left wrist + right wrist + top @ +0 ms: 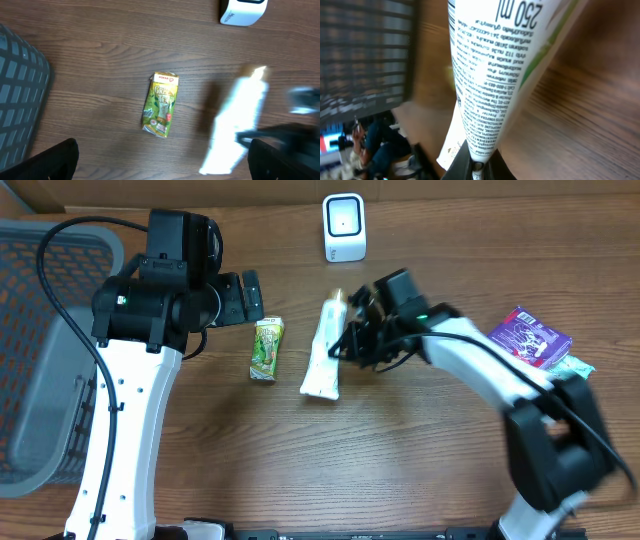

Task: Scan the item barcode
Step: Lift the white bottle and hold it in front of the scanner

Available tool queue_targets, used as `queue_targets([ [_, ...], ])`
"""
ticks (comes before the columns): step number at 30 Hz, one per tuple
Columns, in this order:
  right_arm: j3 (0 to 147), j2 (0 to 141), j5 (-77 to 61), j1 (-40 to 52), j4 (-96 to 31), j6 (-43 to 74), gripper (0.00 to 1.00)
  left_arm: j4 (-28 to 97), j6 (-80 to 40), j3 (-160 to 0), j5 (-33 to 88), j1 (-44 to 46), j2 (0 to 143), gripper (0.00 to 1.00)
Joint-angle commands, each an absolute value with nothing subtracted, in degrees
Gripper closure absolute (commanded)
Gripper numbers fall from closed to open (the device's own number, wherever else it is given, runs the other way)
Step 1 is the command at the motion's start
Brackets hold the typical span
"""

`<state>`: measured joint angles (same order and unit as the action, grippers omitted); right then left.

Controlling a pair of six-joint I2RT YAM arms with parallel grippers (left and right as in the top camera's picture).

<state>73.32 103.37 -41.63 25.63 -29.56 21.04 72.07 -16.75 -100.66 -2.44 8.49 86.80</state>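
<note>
A white tube [322, 355] with small black print is held up off the table in my right gripper, over mid-table, pointing toward the white barcode scanner [344, 227] at the back edge. My right gripper [350, 340] is at the tube's right side. In the right wrist view its fingers [479, 160] are shut on the tube [495, 75], pinching it flat. My left gripper [250, 298] hovers open above the table with nothing between its fingers [162, 165]. The left wrist view shows the tube [235, 125] blurred at the right and the scanner [242, 11] at the top. No barcode is readable.
A green tea carton [267, 348] lies just left of the tube, below the left gripper [161, 105]. A grey mesh basket [40, 330] fills the left side. A purple packet [528, 337] and a green-white pack [572, 365] lie at the far right.
</note>
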Motion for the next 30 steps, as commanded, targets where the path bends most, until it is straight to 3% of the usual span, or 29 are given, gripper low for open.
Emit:
queue_targets([
  [1,74.5,92.1,-53.1,24.3,-28.7,11.7,0.96,72.0,-17.1,-101.7,-3.2,8.3,87.0,0.00],
  [10,75.1,78.9,-54.1,23.4,-31.0,14.7,0.96,72.0,-17.1,-101.7,-3.2,8.3,87.0,0.00],
  [22,78.4,76.3,-53.6,23.4,-30.4,20.6,0.97,72.0,-17.1,-101.7,-3.2,8.3,87.0,0.01],
  [30,96.3,82.8,-35.2,23.4,-44.6,12.0,0.97,72.0,-17.1,-101.7,-3.2,8.3,87.0,0.00],
])
